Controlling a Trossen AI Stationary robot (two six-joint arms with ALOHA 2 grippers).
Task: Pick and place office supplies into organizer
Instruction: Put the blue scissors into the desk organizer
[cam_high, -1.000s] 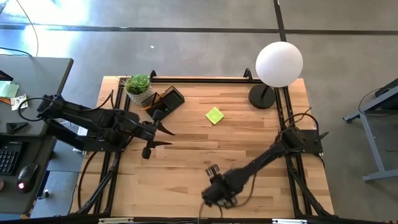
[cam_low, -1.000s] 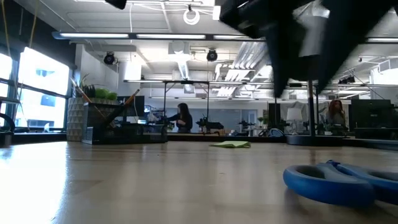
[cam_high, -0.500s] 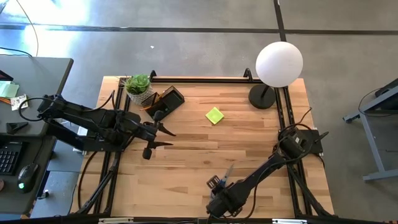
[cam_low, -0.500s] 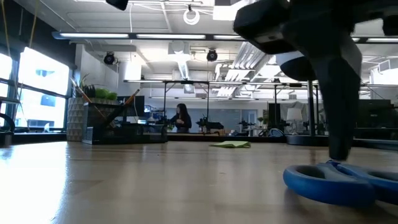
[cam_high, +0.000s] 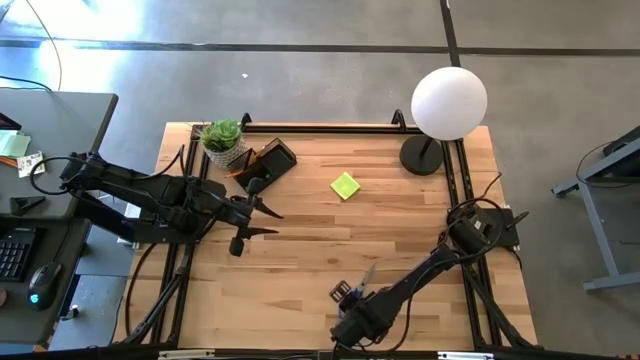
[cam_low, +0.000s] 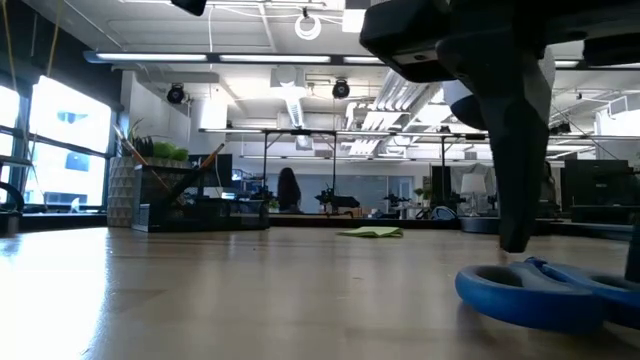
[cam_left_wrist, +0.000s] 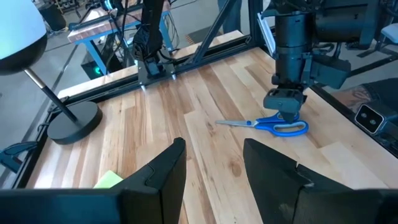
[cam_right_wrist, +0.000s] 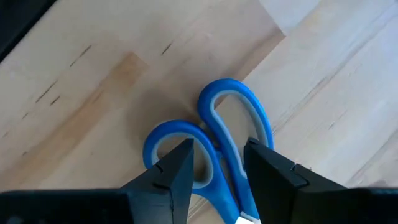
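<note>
- We judge the step in hand to be the approach to the blue-handled scissors, which lie flat on the bench near its front edge, well apart from the organizer at the far left by the potted plant.
- The right pincer hangs straight over the handle loops, its fingers spread with one loop arm between them, gripping nothing yet.
- The next move, in our judgement, calls for a short descent and a close on the handle, then a long carry across to the organizer.
- The left pincer waits open and empty beside the organizer.
- The right wrist view alone shows the fingers straddling the handle; the high view hides that but shows the sticky-note pad lying mid-bench.
</note>
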